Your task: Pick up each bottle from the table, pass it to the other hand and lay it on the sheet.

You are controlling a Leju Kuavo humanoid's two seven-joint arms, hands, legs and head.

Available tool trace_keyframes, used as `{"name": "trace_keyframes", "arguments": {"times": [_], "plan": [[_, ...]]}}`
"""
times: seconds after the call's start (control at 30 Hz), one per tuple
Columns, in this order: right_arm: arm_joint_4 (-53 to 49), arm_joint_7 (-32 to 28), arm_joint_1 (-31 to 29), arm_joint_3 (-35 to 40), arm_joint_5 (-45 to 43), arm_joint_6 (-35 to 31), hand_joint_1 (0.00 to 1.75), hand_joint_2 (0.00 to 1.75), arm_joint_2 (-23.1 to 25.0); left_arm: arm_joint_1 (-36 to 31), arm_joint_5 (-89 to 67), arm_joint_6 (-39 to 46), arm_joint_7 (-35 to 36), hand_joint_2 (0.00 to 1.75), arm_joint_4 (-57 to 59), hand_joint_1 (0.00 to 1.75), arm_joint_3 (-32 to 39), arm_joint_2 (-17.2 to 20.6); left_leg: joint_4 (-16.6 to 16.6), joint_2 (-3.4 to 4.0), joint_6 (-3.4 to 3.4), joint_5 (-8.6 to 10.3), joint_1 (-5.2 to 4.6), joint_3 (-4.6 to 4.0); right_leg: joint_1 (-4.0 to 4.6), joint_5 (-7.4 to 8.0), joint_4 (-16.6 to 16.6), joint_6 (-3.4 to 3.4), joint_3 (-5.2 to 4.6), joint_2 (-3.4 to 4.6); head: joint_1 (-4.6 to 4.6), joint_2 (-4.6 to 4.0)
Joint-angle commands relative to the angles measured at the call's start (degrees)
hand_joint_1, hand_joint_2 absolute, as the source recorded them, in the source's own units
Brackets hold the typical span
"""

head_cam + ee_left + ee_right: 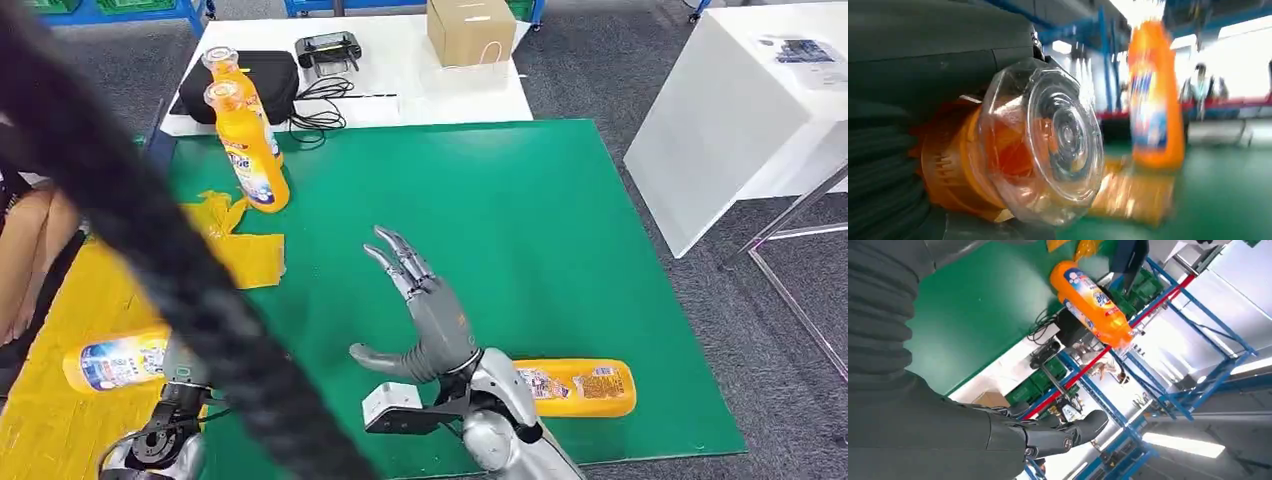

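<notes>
- The green table point(520, 230) carries a yellow sheet point(70, 310) on its left side, seen from the head camera; a wrinkled yellow scrap point(235, 250) lies at the sheet's inner edge.
- A white table point(400, 60) behind holds a cardboard box point(465, 28), a black case point(255, 80), a black controller point(328, 48) and a coiled black cable point(325, 105).
- A thick black hose point(130, 210) crosses the left of the head view, blurred and close to the lens.
- The right hand point(425, 310) is raised over the green table, palm open, fingers point(400, 250) spread and pointing away, thumb out to the side; it holds nothing.
- The left hand point(175, 375) sits low at the sheet's edge, gripping a lying bottle point(115, 362); the left wrist view shows that bottle's clear cap point(1053, 145) and orange neck close against the hand.
- Four orange bottles show in all: the gripped one over the yellow sheet, two standing bottles point(250, 140) close together at the far left of the green table, and one lying bottle point(580, 388) just behind the right wrist at the near edge.
</notes>
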Motion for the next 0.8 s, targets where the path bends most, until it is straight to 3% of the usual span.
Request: {"name": "trace_keyframes", "arguments": {"times": [0.03,0.33,0.37,0.4,0.5,0.8], "plan": [[2.5,0.3,-2.5,2.3,-0.3,-0.2,0.00,1.75,-2.5,-8.1,2.6,2.5,0.4,1.75,24.7,1.75,2.9,-0.5,-0.1,0.04,-0.01,-0.05,0.02,0.25,0.03,-0.04,-0.1,-0.04,0.26,0.00,0.00,0.00],[2.8,0.4,-2.4,2.3,-0.3,-0.5,0.00,1.75,-2.5,-8.1,3.0,4.5,0.6,1.75,25.6,1.75,4.3,-0.9,-0.1,0.10,-0.01,-0.06,0.02,0.38,0.06,-0.02,-0.1,-0.04,0.36,0.07,0.00,0.00],[2.7,0.6,-2.4,2.2,-0.3,-0.7,0.00,1.75,-2.4,-7.9,3.0,4.9,0.5,1.75,25.3,0.19,4.8,-1.2,-0.1,0.15,-0.02,-0.10,0.07,0.50,0.11,-0.03,-0.1,-0.06,0.50,0.09,0.00,0.00],[2.9,0.7,-2.5,2.2,-0.3,-0.7,0.00,1.75,-2.4,-7.3,3.7,5.6,-1.1,1.75,23.8,0.00,5.4,-1.4,-0.1,0.14,-0.01,-0.07,0.03,0.46,0.07,-0.02,-0.1,-0.05,0.45,0.11,0.00,0.00],[3.9,1.2,-3.1,2.5,0.3,-0.4,0.00,1.75,-2.6,-4.7,2.1,5.6,-0.6,1.75,19.2,0.00,5.9,-1.4,-0.1,0.16,-0.01,-0.08,0.05,0.55,0.10,-0.01,-0.1,-0.06,0.53,0.12,0.00,0.00],[4.3,1.8,-3.3,2.4,0.7,0.2,0.00,1.75,-3.0,-4.3,4.4,5.6,-2.5,1.75,19.4,0.00,7.1,-2.2,-0.1,0.12,0.00,-0.05,-0.02,0.57,0.02,-0.03,-0.1,-0.04,0.57,0.10,0.00,0.00]]}}
